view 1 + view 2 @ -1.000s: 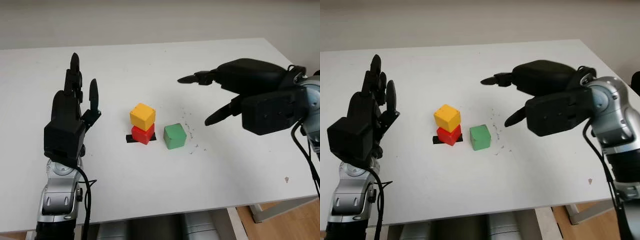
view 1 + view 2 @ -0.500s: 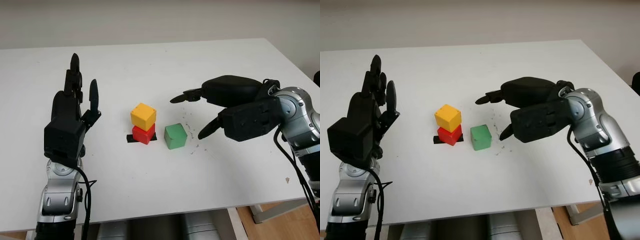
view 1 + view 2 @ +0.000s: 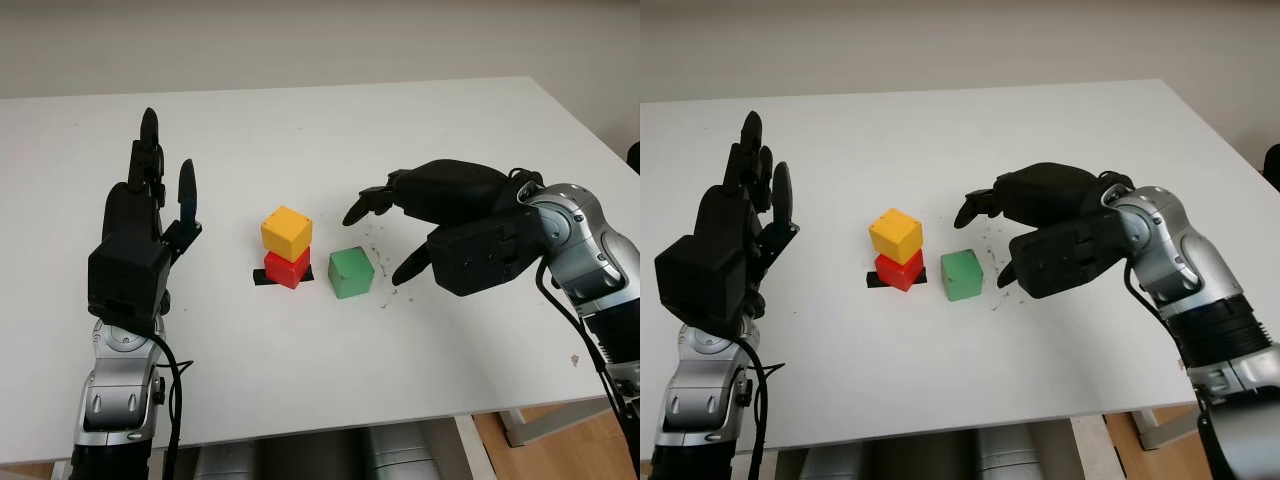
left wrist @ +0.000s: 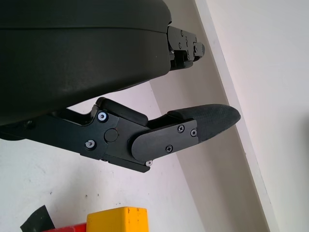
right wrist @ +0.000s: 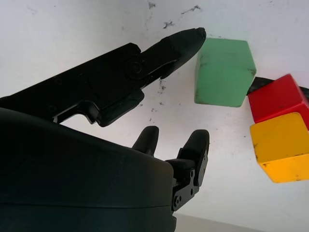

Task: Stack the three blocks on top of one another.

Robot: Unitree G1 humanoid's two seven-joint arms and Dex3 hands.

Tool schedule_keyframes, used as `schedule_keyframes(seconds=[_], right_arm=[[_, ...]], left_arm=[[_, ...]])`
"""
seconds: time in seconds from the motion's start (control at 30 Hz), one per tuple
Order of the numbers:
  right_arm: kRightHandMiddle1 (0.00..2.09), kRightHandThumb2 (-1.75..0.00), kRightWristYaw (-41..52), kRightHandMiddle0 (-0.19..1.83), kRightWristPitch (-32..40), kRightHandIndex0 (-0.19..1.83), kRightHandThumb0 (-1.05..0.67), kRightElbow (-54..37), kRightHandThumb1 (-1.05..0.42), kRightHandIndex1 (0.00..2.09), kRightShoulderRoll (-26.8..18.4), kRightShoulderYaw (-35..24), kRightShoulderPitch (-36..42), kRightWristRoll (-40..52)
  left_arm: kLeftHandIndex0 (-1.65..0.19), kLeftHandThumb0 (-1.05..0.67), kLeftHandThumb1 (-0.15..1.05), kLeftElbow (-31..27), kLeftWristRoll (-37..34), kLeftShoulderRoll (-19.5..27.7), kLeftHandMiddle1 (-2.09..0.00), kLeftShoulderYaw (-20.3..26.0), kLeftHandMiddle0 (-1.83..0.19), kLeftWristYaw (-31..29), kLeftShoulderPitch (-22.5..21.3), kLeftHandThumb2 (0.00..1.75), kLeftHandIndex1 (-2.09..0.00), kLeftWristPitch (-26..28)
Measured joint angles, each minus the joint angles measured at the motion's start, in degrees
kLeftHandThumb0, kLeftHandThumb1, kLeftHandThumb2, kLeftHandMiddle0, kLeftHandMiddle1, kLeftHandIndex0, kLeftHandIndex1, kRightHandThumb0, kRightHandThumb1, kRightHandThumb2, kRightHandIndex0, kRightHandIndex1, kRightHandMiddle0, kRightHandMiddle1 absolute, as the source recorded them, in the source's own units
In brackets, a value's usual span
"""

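A yellow block (image 3: 286, 232) sits on top of a red block (image 3: 286, 267), which stands on a strip of black tape (image 3: 262, 278) near the table's middle. A green block (image 3: 351, 272) lies on the table just to the right of that pair, apart from it. My right hand (image 3: 385, 240) hovers open just right of the green block, its thumb tip (image 5: 189, 36) close to the block's near corner and holding nothing. My left hand (image 3: 150, 215) stands open and upright at the left, well away from the blocks.
The white table (image 3: 300, 130) stretches back to a pale wall. Small dark scuff marks (image 3: 378, 245) dot the surface right of the green block. The table's front edge (image 3: 400, 415) is near, with floor beyond at the lower right.
My right hand has come down and to the left, from high at the right to beside the green block. The blocks and left hand have not moved.
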Motion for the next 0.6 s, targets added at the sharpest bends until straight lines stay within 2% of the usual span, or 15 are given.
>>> schedule_keyframes(seconds=[0.07,0.17,0.23,0.3,0.4,0.6], right_arm=[[0.96,-0.05,0.0,0.06,0.0,-0.07,-0.73,0.0,-0.86,1.40,0.5,0.5,0.0,-0.1],[0.99,-0.05,-1.1,0.08,-1.3,-0.16,-0.76,0.5,-0.85,1.76,0.9,1.2,0.0,-0.7],[1.00,-0.05,-1.7,0.07,-1.8,-0.19,-0.75,0.8,-0.85,1.82,1.2,1.6,0.0,-1.2],[1.00,-0.05,-1.9,0.07,-2.0,-0.12,-0.75,1.3,-0.85,1.54,1.4,1.8,0.0,-1.5],[1.01,-0.05,-2.1,0.05,-2.7,-0.05,-0.75,2.2,-0.87,1.34,1.6,2.2,0.0,-1.7],[1.04,-0.05,-4.7,0.06,-5.6,-0.01,-0.78,4.1,-0.88,1.32,2.0,3.1,0.0,-2.8]], left_arm=[[0.00,-0.70,1.05,0.0,0.0,0.0,-0.05,0.0,-0.02,0.0,0.0,0.69,-0.05,0.0],[-0.01,-0.70,1.05,0.0,0.0,0.0,-0.06,0.0,-0.03,0.0,0.0,0.68,-0.05,0.0],[-0.01,-0.70,1.05,0.0,0.0,0.0,-0.05,0.0,-0.02,0.0,0.0,0.68,-0.05,0.0],[-0.01,-0.70,1.05,0.0,0.1,0.0,-0.05,0.0,-0.02,0.0,0.1,0.68,-0.05,0.0],[-0.01,-0.70,1.05,0.0,0.3,0.0,-0.05,0.0,-0.02,0.0,0.5,0.68,-0.05,0.0],[0.00,-0.70,1.05,-0.1,0.2,0.0,-0.05,0.0,-0.02,0.0,0.5,0.68,-0.05,0.2]])
